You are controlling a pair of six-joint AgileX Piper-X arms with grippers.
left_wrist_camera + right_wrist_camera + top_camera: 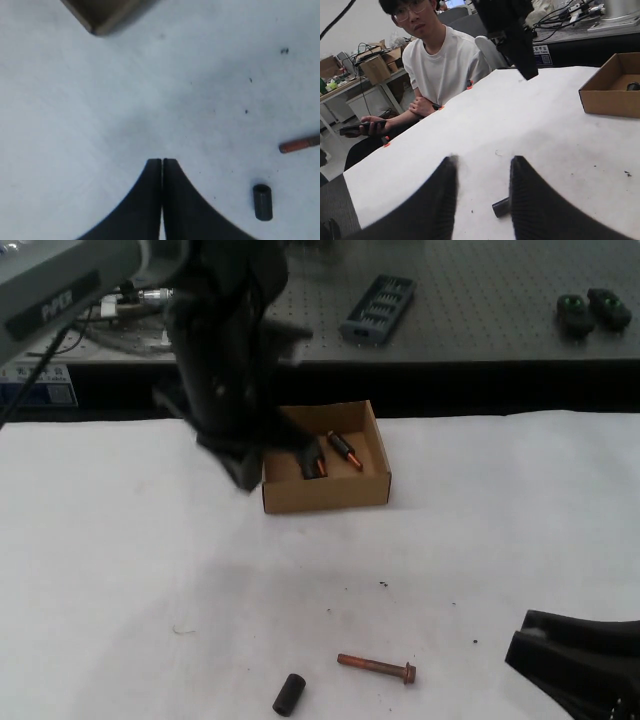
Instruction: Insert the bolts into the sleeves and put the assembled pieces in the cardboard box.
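From where I stand, two finished pieces already lie in the cardboard box [325, 495], while one loose bolt [377, 668] and one short black sleeve [289, 694] rest on the white table [120, 570], near each other but apart, at the near edge. The left gripper [162, 162] hangs beside the box with its jaws pressed together on nothing. The right gripper [482, 162] sits well above the table with its jaws spread, the sleeve just beyond them. My worry is the sleeve: it looks small and round, so a finger that clips it off-centre could send it rolling toward the edge. With both arms working one small patch, they could also knock each other or the bolt.
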